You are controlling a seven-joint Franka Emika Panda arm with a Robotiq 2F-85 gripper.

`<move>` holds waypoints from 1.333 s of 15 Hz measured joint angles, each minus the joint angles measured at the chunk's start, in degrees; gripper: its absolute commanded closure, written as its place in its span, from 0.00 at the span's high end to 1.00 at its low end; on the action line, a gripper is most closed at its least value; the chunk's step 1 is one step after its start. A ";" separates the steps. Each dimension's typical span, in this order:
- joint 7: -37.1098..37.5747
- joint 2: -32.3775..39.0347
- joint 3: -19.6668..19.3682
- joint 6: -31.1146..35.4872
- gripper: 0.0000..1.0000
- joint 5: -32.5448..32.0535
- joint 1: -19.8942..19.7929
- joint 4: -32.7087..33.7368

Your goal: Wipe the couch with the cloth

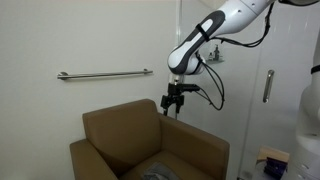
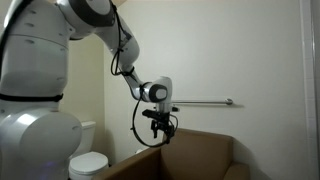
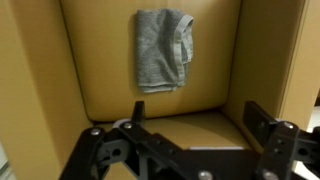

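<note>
A grey cloth (image 3: 165,50) lies crumpled on the seat of a brown couch (image 3: 150,105) in the wrist view. In an exterior view the cloth (image 1: 158,171) shows as a grey patch on the seat of the couch (image 1: 120,128). My gripper (image 3: 195,120) is open and empty, its two black fingers spread wide near the top of the backrest, well apart from the cloth. In both exterior views the gripper (image 1: 172,107) (image 2: 160,135) hangs in the air beside the top of the couch's backrest (image 2: 195,150), pointing down.
A metal grab bar (image 1: 105,74) is fixed to the wall behind the couch; it also shows in an exterior view (image 2: 200,102). A white toilet (image 2: 85,160) stands beside the couch. A glass door with a handle (image 1: 267,86) is at the side.
</note>
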 measured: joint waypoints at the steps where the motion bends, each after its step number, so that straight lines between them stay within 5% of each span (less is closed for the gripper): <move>1: -1.82 2.68 1.21 1.85 1.00 3.19 0.52 -0.43; 5: -10.42 9.33 4.77 2.79 1.00 12.99 0.42 -2.06; 13: -6.54 12.61 5.18 5.05 1.00 7.95 1.06 -1.73; 20: -2.29 38.16 7.08 15.94 1.00 4.05 3.36 8.59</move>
